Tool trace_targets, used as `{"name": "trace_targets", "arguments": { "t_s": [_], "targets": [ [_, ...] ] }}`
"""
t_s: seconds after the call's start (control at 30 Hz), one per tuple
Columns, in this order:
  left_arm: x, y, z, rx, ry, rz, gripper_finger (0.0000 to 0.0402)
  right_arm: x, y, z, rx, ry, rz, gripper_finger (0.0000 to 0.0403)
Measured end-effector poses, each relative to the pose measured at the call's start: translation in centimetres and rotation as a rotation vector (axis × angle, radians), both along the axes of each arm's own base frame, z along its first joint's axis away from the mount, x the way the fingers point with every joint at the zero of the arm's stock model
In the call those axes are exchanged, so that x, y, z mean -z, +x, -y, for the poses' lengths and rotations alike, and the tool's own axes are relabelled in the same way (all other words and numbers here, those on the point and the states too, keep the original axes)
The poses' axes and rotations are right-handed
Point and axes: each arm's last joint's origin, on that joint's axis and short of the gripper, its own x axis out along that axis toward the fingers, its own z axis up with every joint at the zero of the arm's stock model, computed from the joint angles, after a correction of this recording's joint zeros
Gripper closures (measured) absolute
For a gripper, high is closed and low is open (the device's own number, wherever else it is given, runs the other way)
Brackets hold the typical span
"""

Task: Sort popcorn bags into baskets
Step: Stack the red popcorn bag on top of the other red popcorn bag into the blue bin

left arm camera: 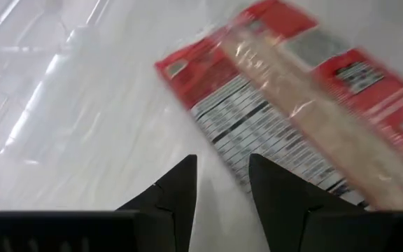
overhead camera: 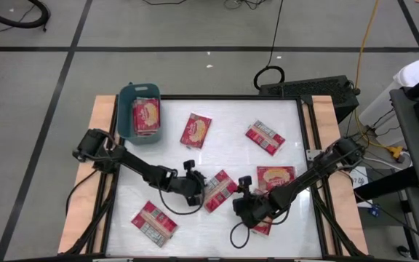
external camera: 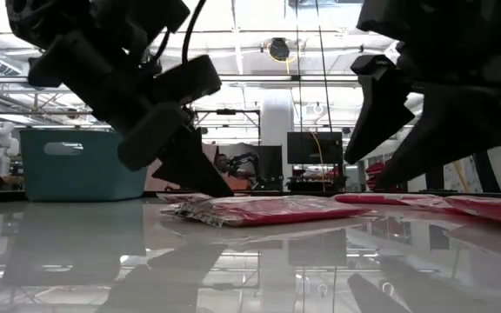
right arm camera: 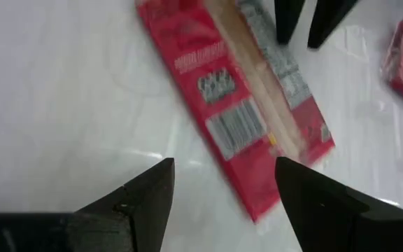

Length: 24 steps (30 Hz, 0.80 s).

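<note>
A red popcorn bag lies flat on the white table, label face up, between my two grippers; it also shows in the low view. My left gripper is narrowly open, its tips low at the bag's left edge. My right gripper is partly open and empty, just right of the same bag. The teal basket stands at the far left with several bags inside. My left gripper slants down from the table's left, its fingertips at the bag's left end. I cannot tell whether they touch it. The bag lies flat on the table.
Other red bags lie loose on the table: far middle, far right, right, near left, and one partly under the right arm. Wooden side rails border the table.
</note>
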Motion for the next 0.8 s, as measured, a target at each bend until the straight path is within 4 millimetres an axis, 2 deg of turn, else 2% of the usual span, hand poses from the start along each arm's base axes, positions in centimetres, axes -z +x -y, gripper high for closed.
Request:
{"name": "trace_targets", "arguments": {
  "t_s": [0.23, 0.57, 0.8],
  "targets": [
    [0.3, 0.1, -1.3, -0.025, -0.004, -0.046, 0.0266, -0.1, 0.9, 1.0, -0.002, 0.011, 0.003, 0.0163],
    [0.8, -0.4, -2.0, -0.039, -0.004, -0.072, 0.0266, 0.1, 1.4, 1.7, -0.126, -0.048, -0.043, 0.0163],
    [0.9, -0.5, -2.0, -0.036, -0.005, -0.075, 0.0266, 1.2, 1.3, 2.4, -0.174, -0.046, -0.015, 0.0163]
  ]
}}
